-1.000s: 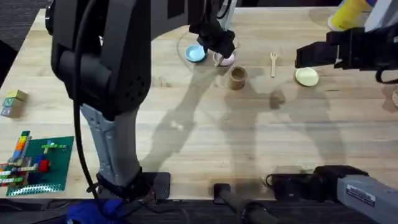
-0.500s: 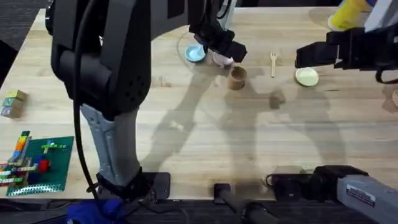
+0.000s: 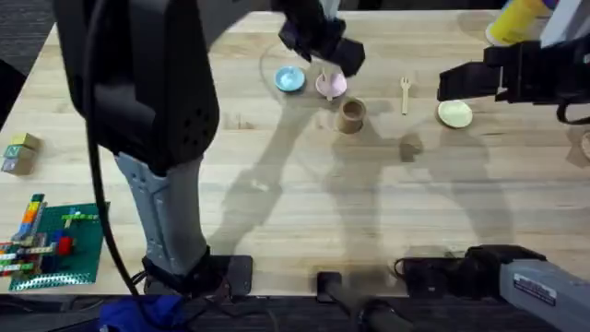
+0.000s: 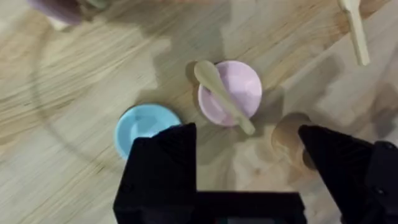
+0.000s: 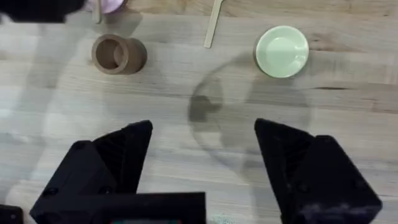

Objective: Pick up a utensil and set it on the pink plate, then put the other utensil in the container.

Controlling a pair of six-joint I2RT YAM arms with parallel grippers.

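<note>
The wooden spoon (image 4: 224,97) lay across the pink plate (image 4: 229,93), its rounded end over the plate's rim on one side and its handle tip reaching past the rim on the other, toward the brown cup (image 4: 292,138). The left wrist view showed this clearly; from overhead the pink plate (image 3: 331,85) was partly covered by the left claw (image 3: 323,41) hanging above it, but the spoon could still be made out there. The left claw (image 4: 247,163) was released, its two black fingers spread wide with nothing between them.

Just beside the pink plate sat the light blue plate (image 4: 145,127), near but not touching it. The brown cup (image 3: 350,115) stood upright on the worktop (image 3: 277,194), close to the pink plate on the side nearer the arms' bases. The right wrist view looked down into its open top (image 5: 118,54), and it held nothing that could be seen.

The wooden fork (image 3: 405,93) lay flat on the worktop between the cup and the pale green plate (image 3: 454,113), touching neither. In the right wrist view the fork's handle (image 5: 213,25) ran off the frame, while the green plate (image 5: 282,51) showed whole. The right claw (image 5: 202,155) hovered over bare wood near the green plate, its fingers likewise spread apart and gripping nothing.

At the worktop's left edge lay a green baseplate with coloured bricks (image 3: 51,240).
</note>
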